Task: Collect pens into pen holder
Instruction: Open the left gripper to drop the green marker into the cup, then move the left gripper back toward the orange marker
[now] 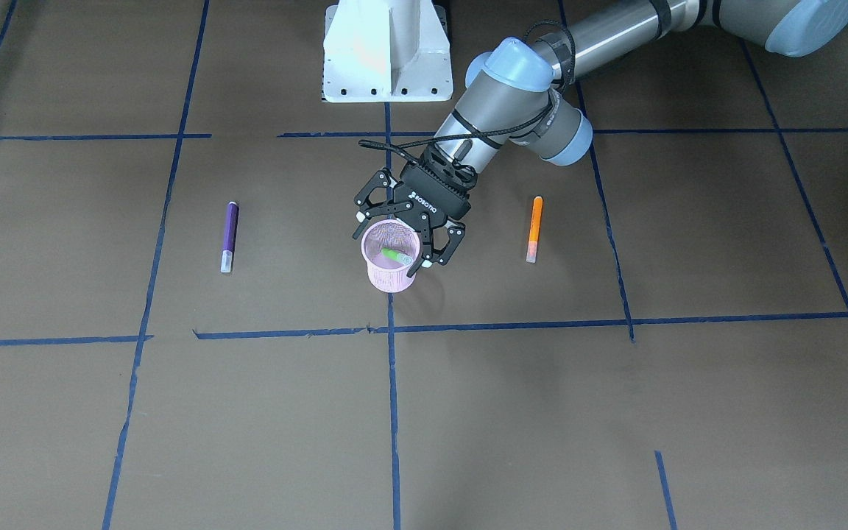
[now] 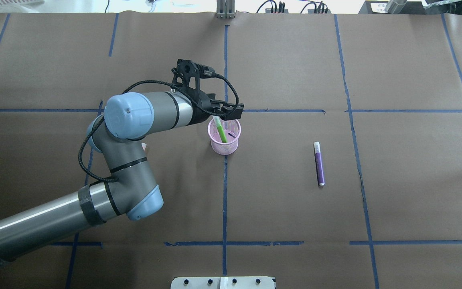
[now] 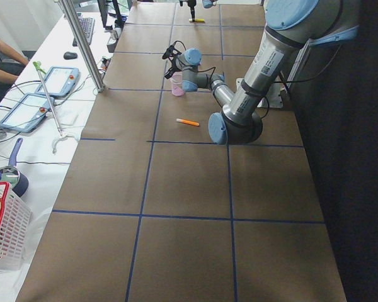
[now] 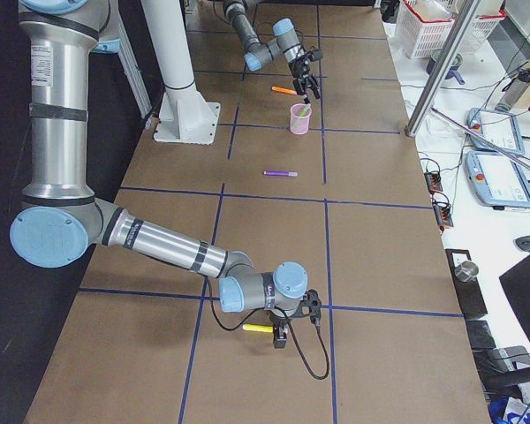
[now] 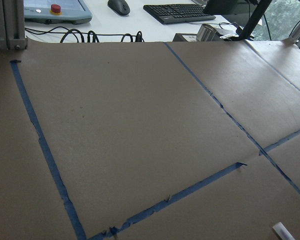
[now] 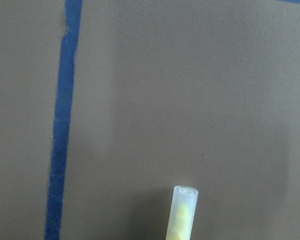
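Observation:
The pink mesh pen holder (image 1: pixel 389 274) stands mid-table, also in the overhead view (image 2: pixel 225 145). The green pen (image 2: pixel 220 131) leans inside it. My left gripper (image 1: pixel 393 249) hovers over the holder's rim, open and empty; it also shows in the overhead view (image 2: pixel 228 115). The purple pen (image 2: pixel 319 163) lies flat to the holder's right. The orange pen (image 1: pixel 534 229) lies flat on the other side, hidden under my left arm in the overhead view. My right gripper (image 4: pixel 283 333) is far down the table by a yellow pen (image 6: pixel 182 215). It is open.
The white robot pedestal (image 1: pixel 387 51) stands at the table's robot side. Blue tape lines cross the brown table cover. A metal post (image 3: pixel 82 44), tablets and a red-and-white basket (image 3: pixel 3 233) stand beyond the operators' edge.

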`<state>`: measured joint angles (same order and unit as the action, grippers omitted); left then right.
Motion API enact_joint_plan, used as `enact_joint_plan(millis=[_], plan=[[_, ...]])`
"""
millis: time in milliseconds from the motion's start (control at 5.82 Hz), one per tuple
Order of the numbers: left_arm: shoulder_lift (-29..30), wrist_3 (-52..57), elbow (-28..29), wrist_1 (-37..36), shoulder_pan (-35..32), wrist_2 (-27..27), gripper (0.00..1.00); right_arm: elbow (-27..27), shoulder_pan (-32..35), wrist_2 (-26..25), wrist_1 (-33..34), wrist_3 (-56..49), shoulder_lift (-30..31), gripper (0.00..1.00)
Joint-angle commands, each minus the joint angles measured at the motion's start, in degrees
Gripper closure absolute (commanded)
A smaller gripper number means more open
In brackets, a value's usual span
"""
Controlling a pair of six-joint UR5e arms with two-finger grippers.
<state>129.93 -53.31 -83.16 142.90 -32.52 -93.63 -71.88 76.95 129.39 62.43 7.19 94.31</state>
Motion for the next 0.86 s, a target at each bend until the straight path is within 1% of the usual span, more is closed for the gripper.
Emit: enact_joint_plan(millis=[0,172,344,515,687], plan=[[0.4,-2.1,-1.4,-8.4,-5.8,-9.3,0.0,0.3,0.0,0.2,0.1,0.0,0.0,0.07],[0.7,-2.1,-2.5,-14.9,-9.2,-14.9,0.0,0.4,0.0,0.2,0.1,0.0,0.0,0.23],[0.7,-2.1,-2.7,-20.2,-12.9,-23.2,0.0,0.4,0.0,0.2,0.1,0.6,0.0,0.34],[0.6,-1.7,-2.7,-24.2,-15.1,-28.6,0.0,0.3,0.0,0.2,0.1,0.8,0.0,0.48],[0.3,-1.4,-2.6,-26.8,-16.3,-32.0,0.0,0.3,0.0,0.2,0.1,0.9,0.0,0.76]])
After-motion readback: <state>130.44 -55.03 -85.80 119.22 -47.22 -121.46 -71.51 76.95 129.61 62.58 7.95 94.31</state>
